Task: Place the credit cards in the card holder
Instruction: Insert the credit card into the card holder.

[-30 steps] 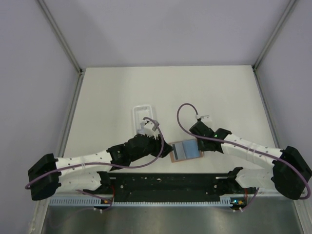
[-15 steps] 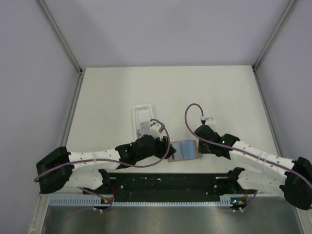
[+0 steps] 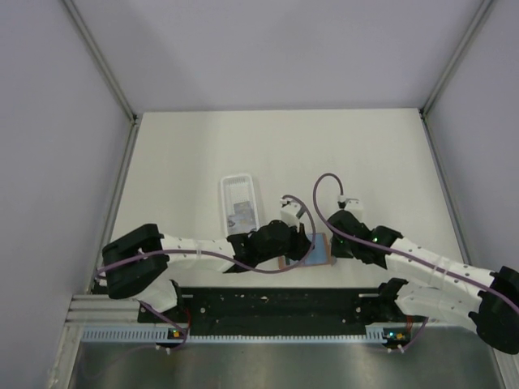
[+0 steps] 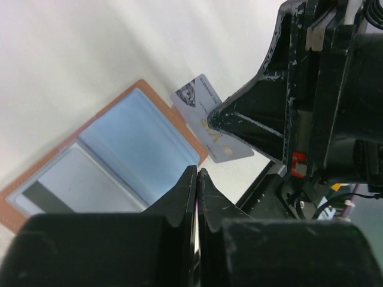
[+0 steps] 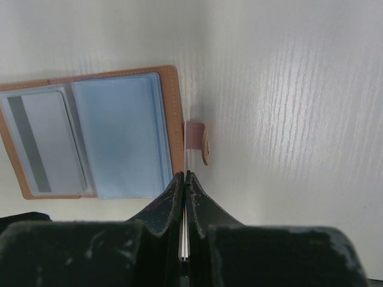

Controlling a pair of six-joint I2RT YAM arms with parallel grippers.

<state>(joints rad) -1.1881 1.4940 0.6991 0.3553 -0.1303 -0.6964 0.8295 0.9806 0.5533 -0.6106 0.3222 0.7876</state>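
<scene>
The card holder (image 4: pixel 137 134) lies open on the table, orange-brown outside (image 5: pixel 175 119) and pale blue inside (image 3: pixel 320 250). One grey credit card (image 5: pixel 48 143) with a dark stripe sits in its left pocket (image 4: pixel 66 185). A silvery credit card (image 4: pixel 200 101) hangs at the holder's clasp edge, pinched in my right gripper (image 5: pixel 184 174), which is shut on it. In the right wrist view that card shows only edge-on. My left gripper (image 4: pixel 197 170) is shut with nothing in it, just above the holder's blue pocket (image 3: pixel 302 243).
A long white plastic tray (image 3: pixel 241 203) lies left of the holder, behind the left arm. The holder's small clasp tab (image 5: pixel 197 134) sticks out on the table. The black base rail (image 3: pixel 276 304) runs along the near edge.
My left arm has swung right from the holder's left edge to above its blue pocket, and its jaws have shut. The right gripper has turned slightly at the holder's edge.
</scene>
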